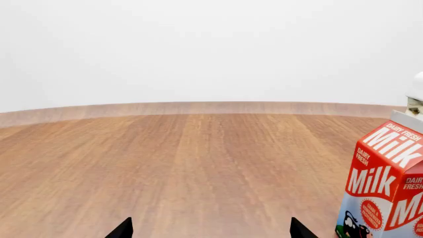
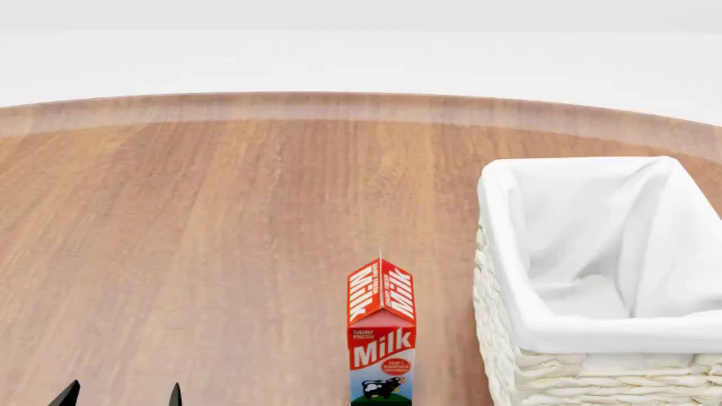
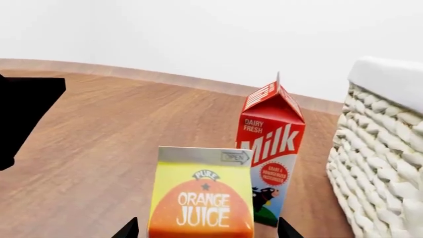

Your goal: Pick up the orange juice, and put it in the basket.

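The orange juice (image 3: 201,198), a yellow carton with an orange panel and white lettering, stands upright on the wooden table and shows only in the right wrist view. My right gripper (image 3: 206,229) is open, with one fingertip on each side of the carton and a gap at each side. The cream wicker basket (image 2: 508,338) with its white liner stands at the right in the head view, and also shows in the right wrist view (image 3: 383,148). My left gripper (image 2: 121,396) is open and empty at the near left, also in its own view (image 1: 211,230).
A red-and-white Milk carton (image 2: 381,330) stands upright just left of the basket, also seen in the right wrist view (image 3: 271,148) behind the juice and in the left wrist view (image 1: 387,188). A black arm part (image 3: 20,114) shows in the right wrist view.
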